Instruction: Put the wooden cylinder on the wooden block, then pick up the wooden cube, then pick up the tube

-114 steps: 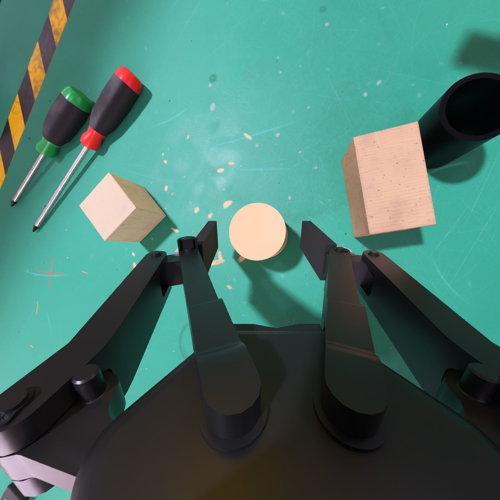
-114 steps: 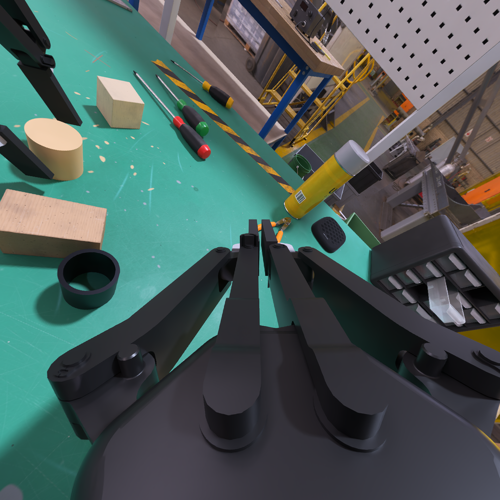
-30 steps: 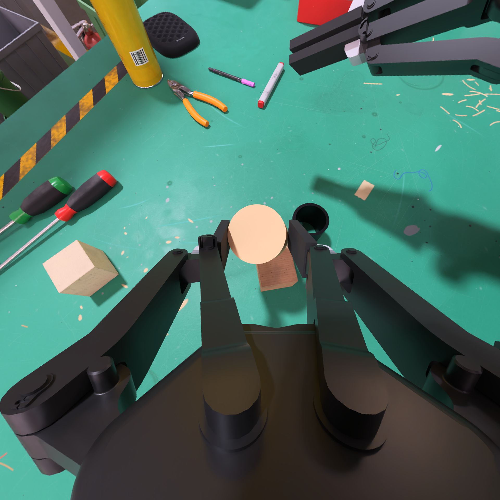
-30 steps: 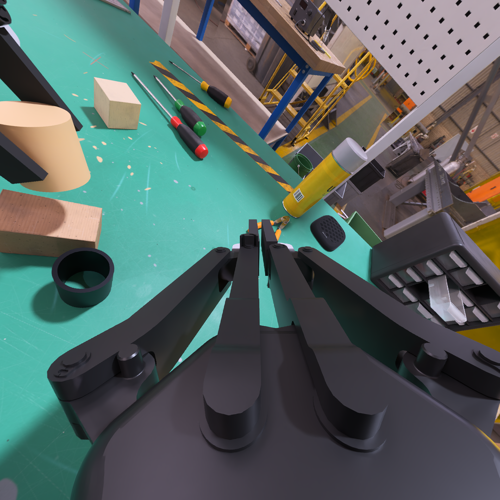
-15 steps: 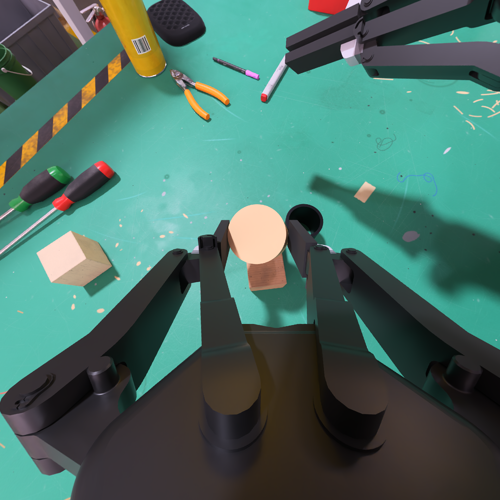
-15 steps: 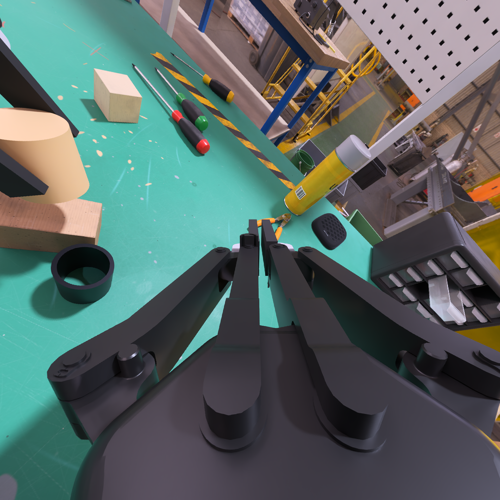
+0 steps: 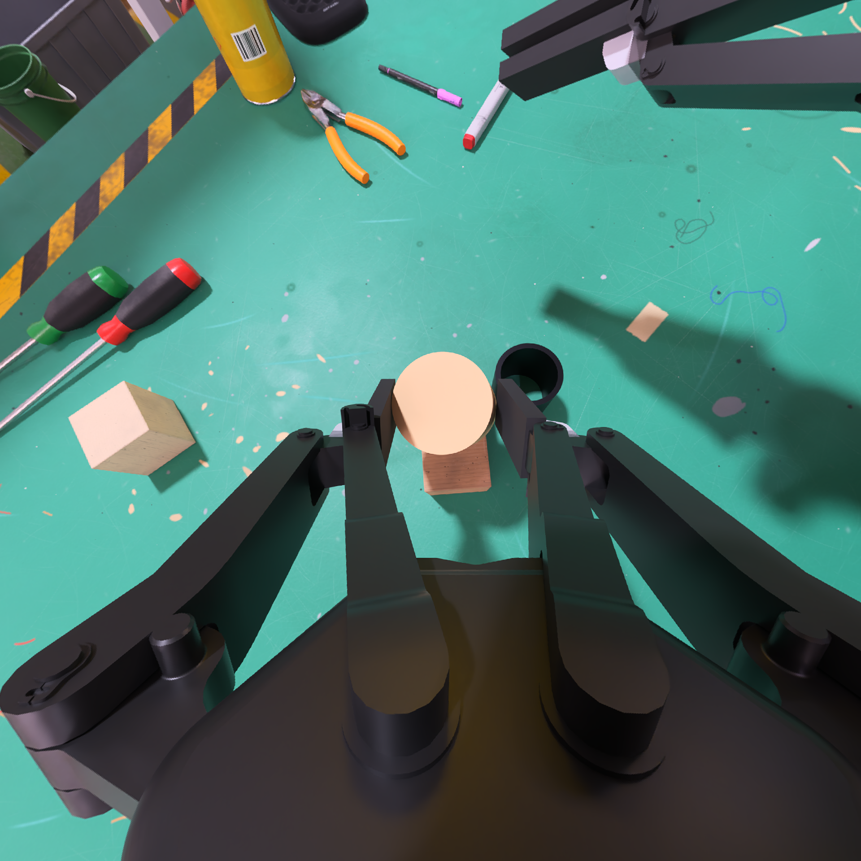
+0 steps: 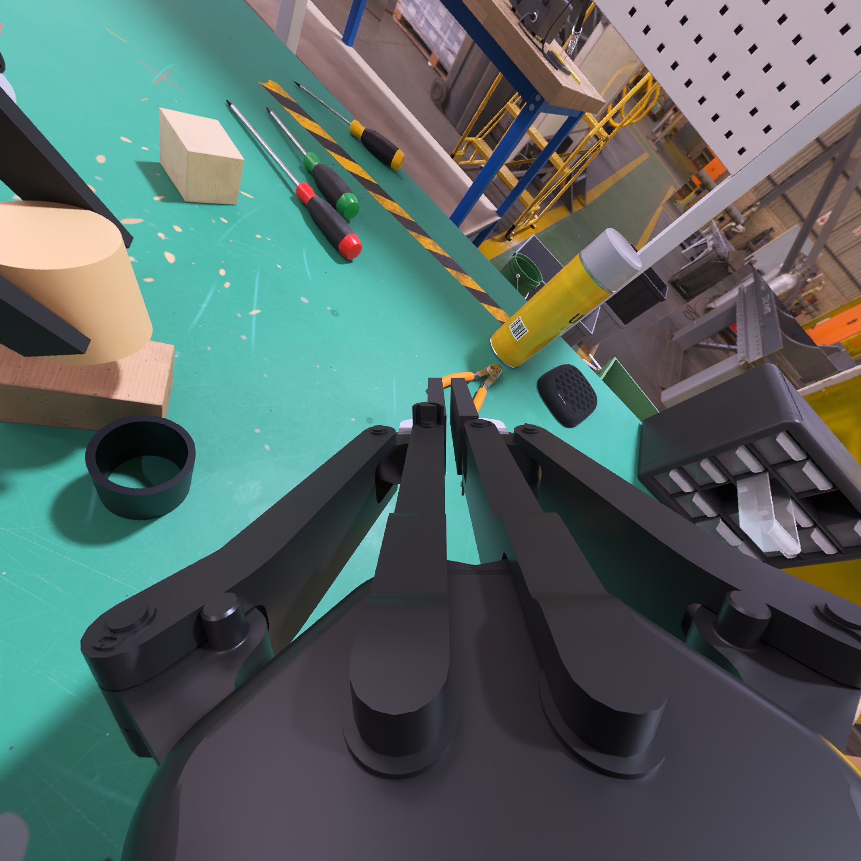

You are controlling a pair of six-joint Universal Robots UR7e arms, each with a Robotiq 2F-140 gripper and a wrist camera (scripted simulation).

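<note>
My left gripper (image 7: pixel 442 396) is shut on the pale wooden cylinder (image 7: pixel 442 403) and holds it upright above the brown wooden block (image 7: pixel 457 473). In the right wrist view the cylinder (image 8: pixel 70 279) hangs above the block (image 8: pixel 88 391), with the left fingers (image 8: pixel 42 326) on both of its sides. The pale wooden cube (image 7: pixel 130 428) lies on the mat to the left; it also shows in the right wrist view (image 8: pixel 200 156). The short black tube (image 7: pixel 531 372) stands just beyond the block, also in the right wrist view (image 8: pixel 140 466). My right gripper (image 8: pixel 445 396) is shut and empty above the mat.
Two screwdrivers (image 7: pixel 116 303) lie left by the striped table edge (image 7: pixel 116 172). Orange pliers (image 7: pixel 354 135), a yellow can (image 7: pixel 251 46), two markers (image 7: pixel 484 116) and a black speaker (image 8: pixel 566 396) lie farther off. A black drawer box (image 8: pixel 755 470) stands at the right.
My left gripper has lifted the cylinder and brought it over the block and still grips it. The right gripper has stayed almost still.
</note>
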